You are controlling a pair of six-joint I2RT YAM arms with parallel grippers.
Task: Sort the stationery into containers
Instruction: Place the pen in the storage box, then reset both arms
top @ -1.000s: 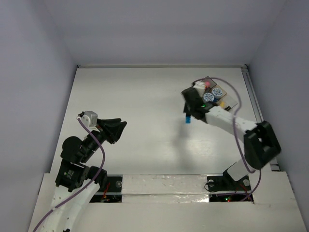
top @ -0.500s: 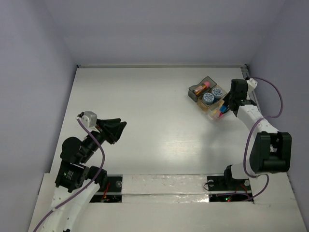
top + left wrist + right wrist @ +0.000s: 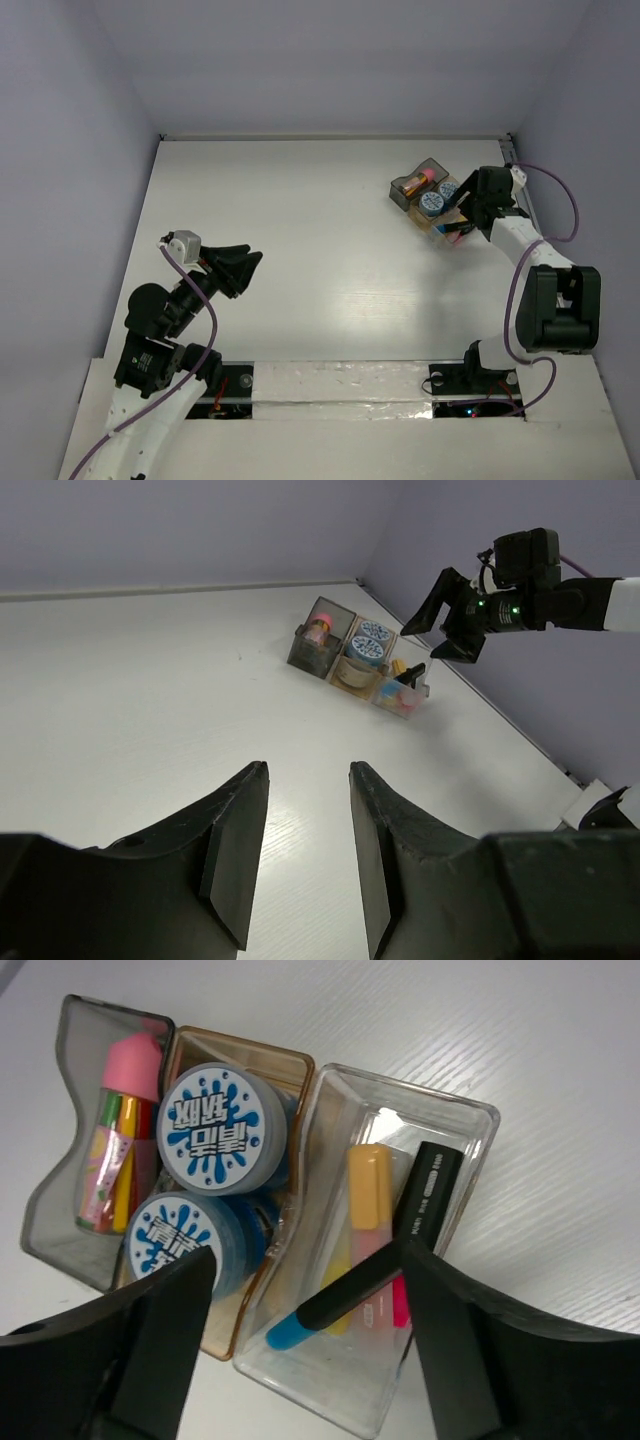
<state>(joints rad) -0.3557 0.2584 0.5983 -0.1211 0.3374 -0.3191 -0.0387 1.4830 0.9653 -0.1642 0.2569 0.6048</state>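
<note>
Stationery: blue-black highlighter [image 3: 340, 1290], lying slantwise in the clear plastic tray [image 3: 470, 1120], at two o'clock on the white table [image 3: 300, 220]. Right gripper [image 3: 305, 1255]: jaws apart, released, above it. Left gripper [image 3: 307, 775]: parted, empty. We judge a straight lift best — fingers kept off the rim.

2 rolls [image 3: 210, 1120] blue-white, splash-patterned; tube of coloured pencils pink-capped; grey tray [image 3: 58, 1210], amber tray [image 3: 290, 1060], clear tray [image 3: 470, 1110]; yellow highlighter [image 3: 368, 1185].
</note>
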